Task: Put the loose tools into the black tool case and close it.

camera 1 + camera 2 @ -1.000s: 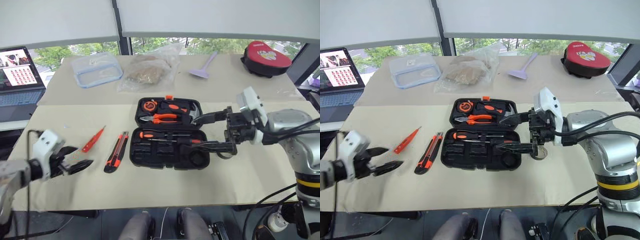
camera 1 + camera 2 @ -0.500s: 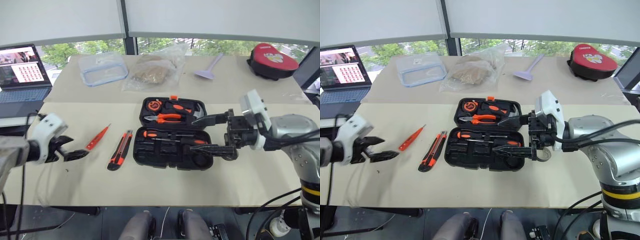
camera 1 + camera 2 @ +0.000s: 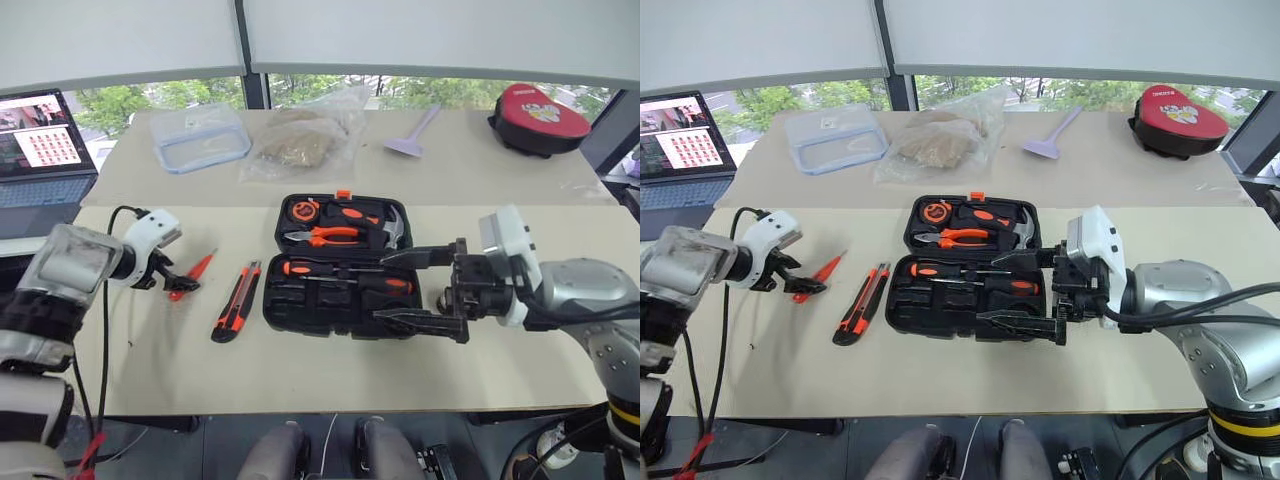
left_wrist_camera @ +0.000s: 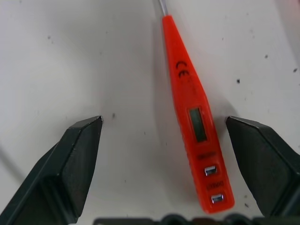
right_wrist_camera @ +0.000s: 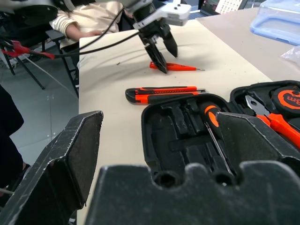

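Observation:
A slim all-orange screwdriver lies flat on the beige table. My left gripper is open and straddles its handle end without touching it; the head view shows them at the table's left. An orange-and-black utility knife lies between that screwdriver and the black tool case. The case lies open at mid-table, with black-and-orange screwdrivers in its near half. My right gripper hovers open over the case's right side, holding nothing.
The case's far half holds orange-handled pliers, a hammer and a tape measure. At the back stand a laptop, a clear plastic box, a plastic bag, a purple scraper and a red-and-black pouch. A person's sleeve shows beyond the table.
My left gripper has swung in from the table's left edge to the orange screwdriver and now straddles it. The right gripper has shifted slightly and stays open over the case.

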You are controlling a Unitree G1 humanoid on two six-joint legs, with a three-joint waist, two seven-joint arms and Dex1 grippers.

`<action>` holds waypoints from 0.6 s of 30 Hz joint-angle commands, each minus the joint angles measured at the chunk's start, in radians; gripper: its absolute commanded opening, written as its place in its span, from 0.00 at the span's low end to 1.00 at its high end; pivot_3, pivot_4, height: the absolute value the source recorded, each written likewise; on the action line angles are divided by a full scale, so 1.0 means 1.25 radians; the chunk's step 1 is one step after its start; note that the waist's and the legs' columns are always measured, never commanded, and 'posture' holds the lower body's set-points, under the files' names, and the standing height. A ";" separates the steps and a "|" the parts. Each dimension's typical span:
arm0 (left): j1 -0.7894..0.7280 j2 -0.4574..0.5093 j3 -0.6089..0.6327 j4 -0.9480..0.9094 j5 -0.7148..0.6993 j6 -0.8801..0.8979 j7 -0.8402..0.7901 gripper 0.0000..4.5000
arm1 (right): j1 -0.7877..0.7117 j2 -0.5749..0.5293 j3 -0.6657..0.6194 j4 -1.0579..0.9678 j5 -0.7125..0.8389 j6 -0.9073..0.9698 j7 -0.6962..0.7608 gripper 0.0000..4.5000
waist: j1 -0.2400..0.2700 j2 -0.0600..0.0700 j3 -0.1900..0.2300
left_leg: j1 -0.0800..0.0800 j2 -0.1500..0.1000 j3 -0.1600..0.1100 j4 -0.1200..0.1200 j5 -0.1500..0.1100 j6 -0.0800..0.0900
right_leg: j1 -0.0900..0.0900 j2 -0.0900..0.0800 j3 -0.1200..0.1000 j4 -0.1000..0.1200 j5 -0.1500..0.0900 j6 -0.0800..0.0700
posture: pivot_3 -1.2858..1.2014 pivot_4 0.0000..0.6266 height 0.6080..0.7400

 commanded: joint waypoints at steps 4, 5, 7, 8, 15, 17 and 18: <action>-0.014 -0.027 -0.005 0.052 0.032 -0.050 -0.047 0.44 | 0.027 -0.022 -0.055 -0.032 0.022 -0.011 -0.031 1.00 | 0.003 0.000 0.000 | 0.000 0.000 0.000 0.000 0.000 0.000 | 0.000 0.000 0.000 -0.001 0.000 0.000 | 0.52 0.24 0.86; -0.021 -0.027 0.007 0.049 0.030 -0.080 -0.051 0.35 | 0.036 -0.026 -0.066 -0.035 0.029 -0.004 -0.038 1.00 | 0.003 0.000 0.000 | 0.000 0.000 0.000 0.000 0.000 0.000 | 0.000 0.000 0.000 -0.001 0.000 0.000 | 0.52 0.24 0.86; -0.054 -0.024 0.037 0.007 0.008 -0.174 -0.096 0.17 | 0.081 -0.050 -0.109 -0.050 0.073 0.026 -0.034 1.00 | 0.004 0.000 0.000 | 0.000 0.000 0.000 0.000 0.000 0.000 | 0.000 0.000 0.000 -0.001 0.000 0.000 | 0.52 0.24 0.86; -0.073 -0.025 0.048 -0.016 -0.005 -0.209 -0.121 0.11 | 0.107 -0.063 -0.133 -0.059 0.100 0.042 -0.026 1.00 | 0.009 -0.001 0.000 | -0.001 0.000 0.000 0.001 0.000 0.000 | 0.000 0.000 0.000 -0.001 0.000 0.000 | 0.52 0.24 0.86; -0.186 -0.109 -0.026 -0.148 -0.017 -0.290 -0.275 0.09 | 0.225 -0.089 -0.200 -0.095 0.079 0.013 -0.057 1.00 | 0.015 -0.005 0.003 | -0.006 0.000 -0.002 0.010 -0.001 0.002 | 0.000 0.000 -0.001 -0.003 0.001 0.002 | 0.52 0.24 0.86; -0.206 -0.154 -0.062 -0.151 0.002 -0.303 -0.291 0.09 | 0.237 -0.084 -0.204 -0.096 0.075 0.008 -0.070 1.00 | 0.015 -0.005 0.003 | -0.005 0.000 -0.002 0.010 -0.001 0.002 | 0.001 0.000 -0.001 -0.003 0.001 0.002 | 0.52 0.24 0.86; -0.211 -0.176 -0.086 -0.155 0.010 -0.300 -0.305 0.09 | 0.241 -0.081 -0.204 -0.097 0.074 0.006 -0.078 1.00 | 0.014 -0.005 0.003 | -0.005 0.000 -0.001 0.010 -0.001 0.002 | 0.001 0.000 0.000 -0.003 0.001 0.002 | 0.52 0.24 0.86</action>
